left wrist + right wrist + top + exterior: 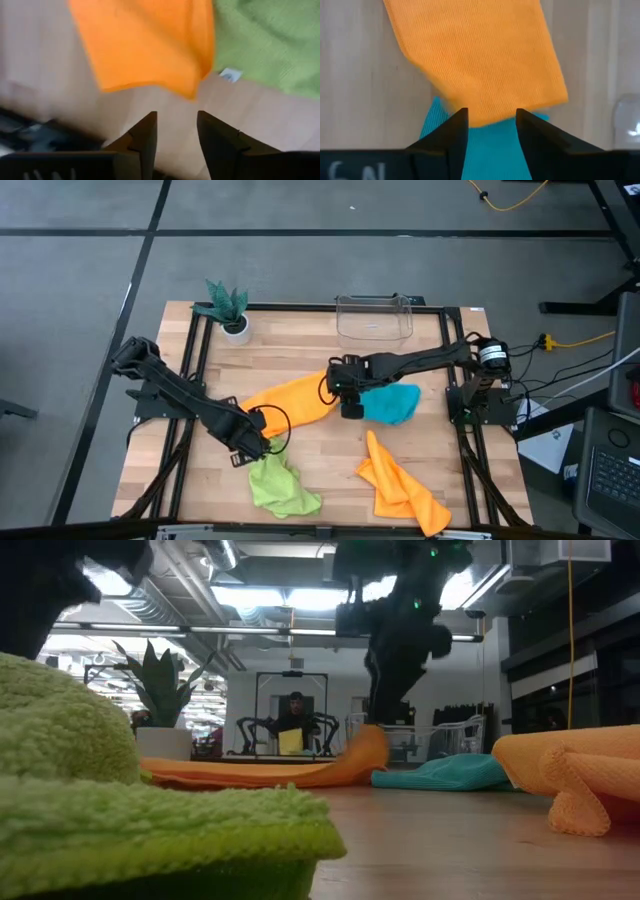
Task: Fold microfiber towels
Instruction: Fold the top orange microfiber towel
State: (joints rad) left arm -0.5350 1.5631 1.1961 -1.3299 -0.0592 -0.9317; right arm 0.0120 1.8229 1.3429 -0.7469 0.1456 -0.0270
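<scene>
An orange towel [290,402] lies spread across the table's middle, and its right end overlaps a teal towel [392,404]. My right gripper [351,410] stands over that end, open, pointing down. In the right wrist view [491,122] its fingers straddle the orange edge, with teal [490,160] below. In the low view that end [368,745] humps up under the gripper. My left gripper [255,444] is open and empty near the towel's left corner [192,92], beside a lime green towel [282,485]. A second orange towel [402,486] lies crumpled at the near right. My right gripper comes from above, its two fingers [460,130] on either side of the orange towel's end edge [492,116], with a clear gap between them. I cannot tell whether they touch the cloth. My left gripper touches nothing.
A clear plastic bin [375,318] stands at the far edge and a small potted plant [230,310] at the far left. A black frame [195,350] runs round the tabletop. Bare wood [330,455] lies between the towels at the near middle.
</scene>
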